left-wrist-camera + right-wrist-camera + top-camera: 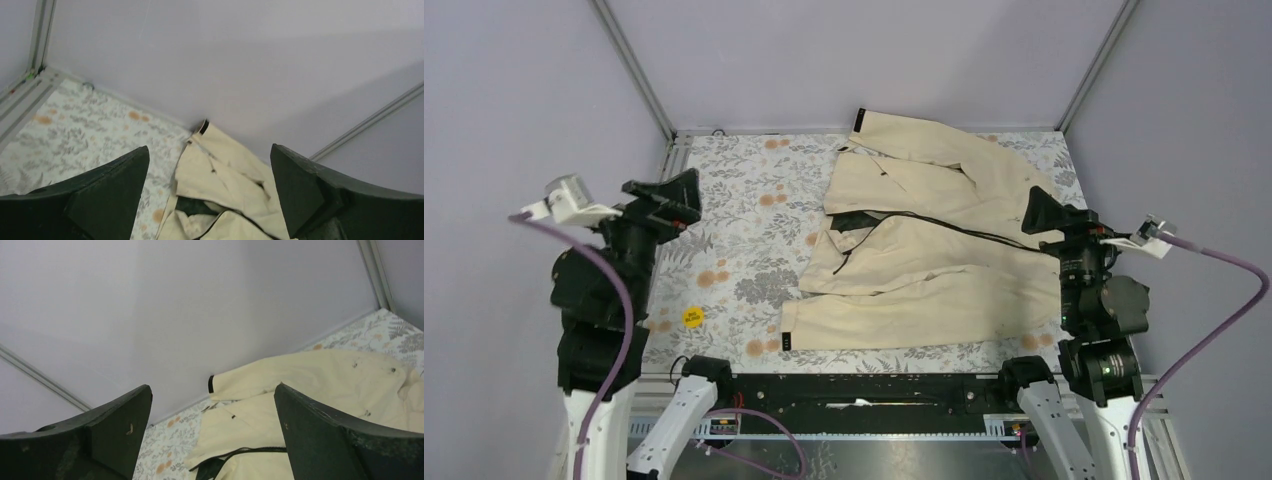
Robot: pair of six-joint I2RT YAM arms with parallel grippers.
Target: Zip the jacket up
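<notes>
The cream-beige jacket (924, 270) lies spread on the floral table, right of centre, one sleeve reaching the back wall. Its dark zipper (944, 228) runs across the front and parts toward the left, showing dark lining. My left gripper (686, 195) hovers open over the table's left side, well apart from the jacket. My right gripper (1036, 210) hangs open above the jacket's right edge. The left wrist view looks past the open left gripper (209, 150) to the jacket (220, 170). The right wrist view shows the open right gripper (212, 386), the jacket (310, 375) and zipper (260, 450).
A floral cloth (744, 200) covers the table, with a small yellow sticker (692, 317) near its front left. Grey walls with metal corner posts (634, 65) close in the back and sides. Purple cables (1214, 255) trail from both wrists.
</notes>
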